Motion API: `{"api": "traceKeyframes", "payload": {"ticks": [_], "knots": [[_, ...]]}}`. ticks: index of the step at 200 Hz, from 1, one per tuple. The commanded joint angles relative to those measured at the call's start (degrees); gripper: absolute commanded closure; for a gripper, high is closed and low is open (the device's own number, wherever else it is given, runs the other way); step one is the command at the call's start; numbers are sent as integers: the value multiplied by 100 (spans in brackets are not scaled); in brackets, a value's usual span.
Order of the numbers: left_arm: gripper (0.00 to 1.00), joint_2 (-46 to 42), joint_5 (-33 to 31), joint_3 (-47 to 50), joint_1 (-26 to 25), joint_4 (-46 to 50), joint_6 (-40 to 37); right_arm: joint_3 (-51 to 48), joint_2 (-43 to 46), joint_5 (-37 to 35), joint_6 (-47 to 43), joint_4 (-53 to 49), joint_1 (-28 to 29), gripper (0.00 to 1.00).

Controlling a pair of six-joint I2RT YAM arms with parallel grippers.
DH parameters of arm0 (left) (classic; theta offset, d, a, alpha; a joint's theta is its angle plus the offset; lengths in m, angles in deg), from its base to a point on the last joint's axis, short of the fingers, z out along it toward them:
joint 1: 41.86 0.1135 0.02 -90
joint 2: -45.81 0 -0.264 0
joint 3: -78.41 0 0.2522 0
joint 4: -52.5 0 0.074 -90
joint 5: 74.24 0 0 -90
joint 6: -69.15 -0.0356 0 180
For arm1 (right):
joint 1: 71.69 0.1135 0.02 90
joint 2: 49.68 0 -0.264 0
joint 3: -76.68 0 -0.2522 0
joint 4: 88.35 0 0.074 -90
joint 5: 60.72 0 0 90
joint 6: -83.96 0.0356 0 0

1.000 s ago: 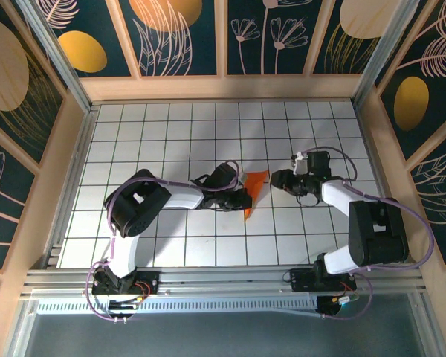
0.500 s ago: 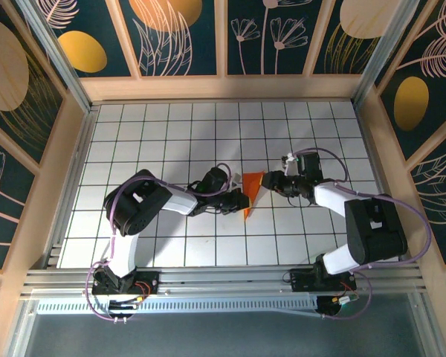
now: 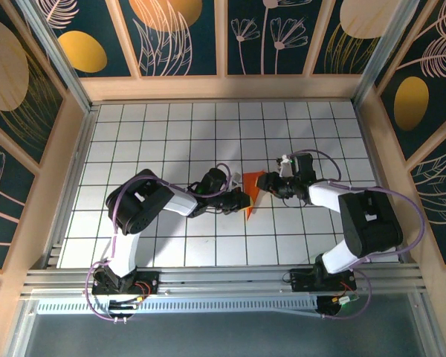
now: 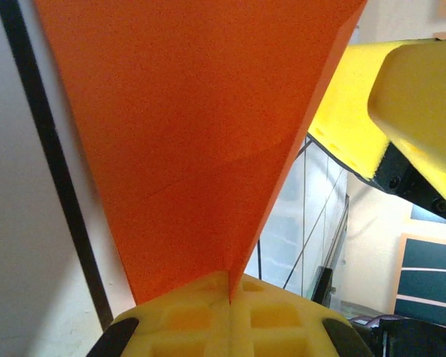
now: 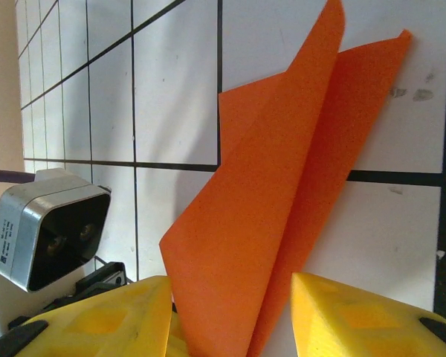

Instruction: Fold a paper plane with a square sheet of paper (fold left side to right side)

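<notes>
Right hand [image 3: 267, 184] moved leftward, now straddling paper plane [image 5: 282, 193].

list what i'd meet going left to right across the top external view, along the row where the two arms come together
left arm's elbow → left hand → folded orange paper → right hand → right arm's elbow

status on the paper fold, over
Left gripper shut on narrow end of orange paper. Right gripper open, fingers straddling the flaps. Partly folded, layers splayed. Nothing blocking.
</notes>
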Motion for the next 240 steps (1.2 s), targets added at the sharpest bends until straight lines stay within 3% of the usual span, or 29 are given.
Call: {"api": "traceKeyframes", "payload": {"ticks": [1,210,240], "knots": [[100,124,119,89,41,-307,102,53,-133,-91,84,206,89,54],[100,271,170,181,44,-691,305,215,-694,-285,157,297,305,55],[89,245,149,203,43,-718,313,268,-806,-465,86,49,341,56]]}}
